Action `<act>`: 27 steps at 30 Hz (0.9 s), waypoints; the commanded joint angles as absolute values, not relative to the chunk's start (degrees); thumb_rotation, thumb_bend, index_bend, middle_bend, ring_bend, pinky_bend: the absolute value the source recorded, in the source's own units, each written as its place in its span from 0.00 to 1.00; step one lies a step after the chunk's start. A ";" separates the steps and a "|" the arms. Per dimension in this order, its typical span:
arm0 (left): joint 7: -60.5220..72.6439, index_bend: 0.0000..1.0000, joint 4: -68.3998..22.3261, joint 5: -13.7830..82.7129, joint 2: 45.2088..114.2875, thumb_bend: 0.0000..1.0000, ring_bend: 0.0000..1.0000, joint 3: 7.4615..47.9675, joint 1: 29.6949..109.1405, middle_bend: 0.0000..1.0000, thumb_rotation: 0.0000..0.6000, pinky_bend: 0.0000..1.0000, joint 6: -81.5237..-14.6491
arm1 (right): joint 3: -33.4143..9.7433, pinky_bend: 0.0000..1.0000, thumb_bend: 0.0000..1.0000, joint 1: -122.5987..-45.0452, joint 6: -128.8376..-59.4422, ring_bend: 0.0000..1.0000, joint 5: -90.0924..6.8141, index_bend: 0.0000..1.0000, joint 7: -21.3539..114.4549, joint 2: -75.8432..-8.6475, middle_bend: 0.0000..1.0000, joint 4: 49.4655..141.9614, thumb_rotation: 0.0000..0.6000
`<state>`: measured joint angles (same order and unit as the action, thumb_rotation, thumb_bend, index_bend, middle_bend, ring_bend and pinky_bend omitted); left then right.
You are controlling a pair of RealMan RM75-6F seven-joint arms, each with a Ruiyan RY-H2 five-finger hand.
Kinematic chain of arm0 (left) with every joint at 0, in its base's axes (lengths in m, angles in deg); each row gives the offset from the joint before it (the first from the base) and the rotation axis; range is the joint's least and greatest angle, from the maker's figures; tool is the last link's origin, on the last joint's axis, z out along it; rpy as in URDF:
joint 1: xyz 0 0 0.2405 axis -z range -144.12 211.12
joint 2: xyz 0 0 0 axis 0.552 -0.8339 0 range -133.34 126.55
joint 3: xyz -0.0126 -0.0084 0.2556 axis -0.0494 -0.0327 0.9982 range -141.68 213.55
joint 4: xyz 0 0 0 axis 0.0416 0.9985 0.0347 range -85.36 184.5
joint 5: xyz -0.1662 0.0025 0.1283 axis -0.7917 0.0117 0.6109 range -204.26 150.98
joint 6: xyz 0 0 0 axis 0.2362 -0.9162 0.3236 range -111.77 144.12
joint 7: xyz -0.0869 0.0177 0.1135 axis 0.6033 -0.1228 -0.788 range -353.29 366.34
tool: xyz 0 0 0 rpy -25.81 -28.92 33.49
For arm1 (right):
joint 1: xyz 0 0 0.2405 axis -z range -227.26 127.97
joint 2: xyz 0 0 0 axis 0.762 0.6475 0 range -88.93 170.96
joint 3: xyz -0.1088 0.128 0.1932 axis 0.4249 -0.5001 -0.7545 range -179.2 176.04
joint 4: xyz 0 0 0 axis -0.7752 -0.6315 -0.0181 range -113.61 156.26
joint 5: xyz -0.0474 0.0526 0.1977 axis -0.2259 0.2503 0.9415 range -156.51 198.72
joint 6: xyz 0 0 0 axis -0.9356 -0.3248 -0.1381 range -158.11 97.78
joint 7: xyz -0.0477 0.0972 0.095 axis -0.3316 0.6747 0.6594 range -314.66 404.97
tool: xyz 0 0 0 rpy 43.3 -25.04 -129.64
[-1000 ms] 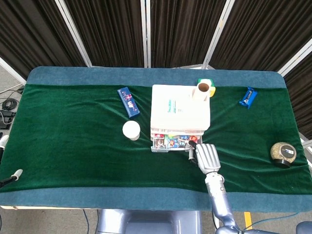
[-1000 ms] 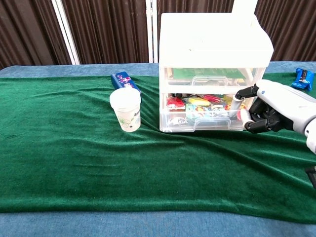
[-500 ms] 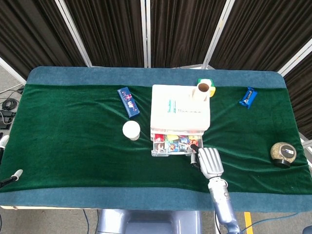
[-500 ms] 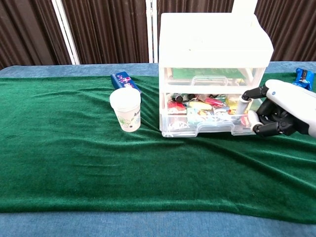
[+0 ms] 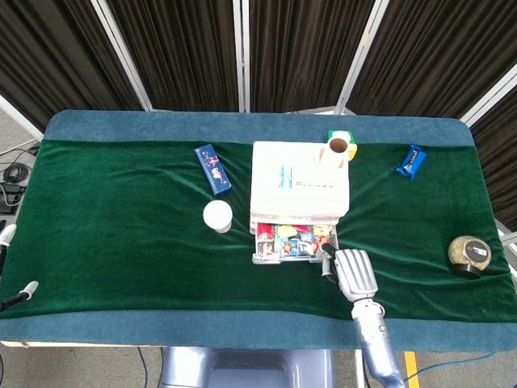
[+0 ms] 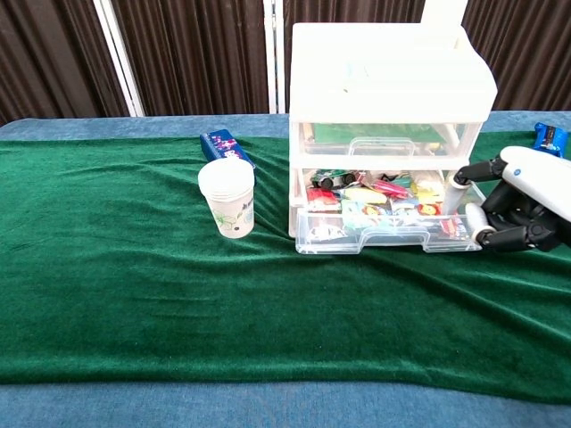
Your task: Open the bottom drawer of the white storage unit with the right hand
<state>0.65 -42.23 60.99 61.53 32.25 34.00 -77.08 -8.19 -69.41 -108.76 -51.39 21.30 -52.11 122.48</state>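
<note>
The white storage unit (image 5: 299, 182) stands mid-table, its translucent front facing me (image 6: 388, 67). Its bottom drawer (image 5: 291, 246) is slid partway out and holds colourful small items (image 6: 384, 227). My right hand (image 5: 353, 275) is at the drawer's front right corner, and its curled fingers (image 6: 486, 218) grip that corner. The upper drawer is closed. Only the fingertips of my left hand (image 5: 16, 267) show at the far left table edge, spread apart and holding nothing.
A white paper cup (image 6: 226, 198) stands left of the unit, with a blue box (image 5: 212, 169) behind it. A cardboard roll (image 5: 337, 149) and a green box sit at the unit's back right. A blue packet (image 5: 410, 161) and a round jar (image 5: 469, 255) lie to the right.
My right hand has drawn back toward the near table edge, and the bottom drawer has slid out with it. The unit shifted slightly.
</note>
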 commanded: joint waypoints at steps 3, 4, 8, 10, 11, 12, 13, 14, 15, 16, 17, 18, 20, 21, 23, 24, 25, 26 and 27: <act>0.60 0.00 -42.24 60.97 61.55 0.03 0.00 32.27 34.02 0.00 1.00 0.00 -77.01 | -7.84 0.85 0.63 -68.97 -108.90 0.96 -51.58 0.61 21.32 -51.73 0.93 122.58 1.00; 0.60 0.00 -42.25 60.97 61.55 0.03 0.00 32.28 34.03 0.00 1.00 0.00 -76.98 | -7.71 0.85 0.63 -68.81 -108.75 0.96 -51.39 0.61 21.52 -51.58 0.93 122.64 1.00; 0.61 0.00 -42.28 60.94 61.55 0.03 0.00 32.29 34.05 0.00 1.00 0.00 -76.90 | -7.54 0.85 0.63 -68.59 -108.49 0.96 -51.43 0.62 21.42 -51.17 0.93 122.89 1.00; 0.65 0.00 -42.29 60.93 61.53 0.03 0.00 32.28 34.04 0.00 1.00 0.00 -76.92 | -7.51 0.85 0.63 -68.48 -108.55 0.96 -51.60 0.62 21.44 -51.11 0.93 122.97 1.00; 0.65 0.00 -42.28 60.92 61.53 0.03 0.00 32.28 34.04 0.00 1.00 0.00 -76.92 | -7.48 0.85 0.63 -68.40 -108.59 0.96 -51.74 0.62 21.52 -51.06 0.93 123.00 1.00; 0.65 0.00 -42.28 60.92 61.53 0.03 0.00 32.28 34.05 0.00 1.00 0.00 -76.90 | -7.45 0.85 0.63 -68.34 -108.59 0.96 -51.84 0.62 21.59 -51.03 0.93 123.01 1.00; 0.64 0.00 -42.28 60.93 61.53 0.03 0.00 32.29 34.06 0.00 1.00 0.00 -76.88 | -7.43 0.85 0.63 -68.29 -108.62 0.96 -51.97 0.62 21.66 -51.00 0.93 123.03 1.00; 0.64 0.00 -42.28 60.95 61.53 0.03 0.00 32.30 34.06 0.00 1.00 0.00 -76.89 | -7.43 0.85 0.63 -68.23 -108.67 0.96 -52.18 0.62 21.81 -50.97 0.93 123.06 1.00; 0.64 0.00 -42.29 60.96 61.53 0.03 0.00 32.30 34.05 0.00 1.00 0.00 -76.91 | -7.41 0.85 0.63 -68.18 -108.70 0.96 -52.34 0.62 21.92 -50.95 0.93 123.10 1.00; 0.63 0.00 -42.30 60.96 61.52 0.03 0.00 32.29 34.04 0.00 1.00 0.00 -76.93 | -7.40 0.85 0.63 -68.14 -108.72 0.96 -52.48 0.62 22.00 -50.93 0.93 123.12 1.00; 0.64 0.00 -42.30 60.96 61.52 0.03 0.00 32.28 34.04 0.00 1.00 0.00 -76.96 | -7.40 0.85 0.63 -68.12 -108.75 0.96 -52.67 0.62 22.06 -50.91 0.93 123.14 1.00; 0.66 0.00 -42.31 60.96 61.52 0.03 0.00 32.27 34.03 0.00 1.00 0.00 -76.99 | -7.40 0.85 0.63 -68.10 -108.78 0.96 -52.89 0.61 22.13 -50.88 0.93 123.16 1.00; 0.67 0.00 -42.31 60.95 61.52 0.03 0.00 32.25 34.03 0.00 1.00 0.00 -77.00 | -7.43 0.84 0.63 -68.10 -108.86 0.96 -53.34 0.56 22.38 -50.88 0.93 123.13 1.00; 0.67 0.00 -42.29 60.93 61.53 0.03 0.00 32.26 34.02 0.00 1.00 0.00 -77.00 | -7.46 0.84 0.62 -68.08 -108.95 0.96 -53.67 0.53 22.57 -50.87 0.93 123.07 1.00; 0.67 0.00 -42.26 60.96 61.55 0.03 0.00 32.28 34.02 0.00 1.00 0.00 -77.01 | -7.50 0.84 0.62 -68.02 -109.15 0.96 -54.19 0.45 22.88 -50.84 0.92 122.94 1.00; 0.66 0.00 -42.27 60.98 61.54 0.03 0.00 32.28 34.02 0.00 1.00 0.00 -77.00 | -7.49 0.83 0.61 -68.00 -109.20 0.95 -54.38 0.41 23.00 -50.82 0.91 122.90 1.00; 0.64 0.00 -42.28 60.99 61.54 0.03 0.00 32.28 34.03 0.00 1.00 0.00 -77.00 | -7.47 0.83 0.61 -67.97 -109.27 0.95 -54.66 0.38 23.09 -50.76 0.91 122.82 1.00; 0.62 0.00 -42.29 61.00 61.54 0.03 0.00 32.28 34.03 0.00 1.00 0.00 -77.00 | -7.45 0.83 0.60 -67.95 -109.30 0.95 -54.81 0.35 23.08 -50.69 0.91 122.78 1.00; 0.60 0.00 -42.29 61.00 61.55 0.03 0.00 32.29 34.03 0.00 1.00 0.00 -77.00 | -7.40 0.83 0.60 -67.91 -109.34 0.94 -55.01 0.34 23.03 -50.56 0.90 122.74 1.00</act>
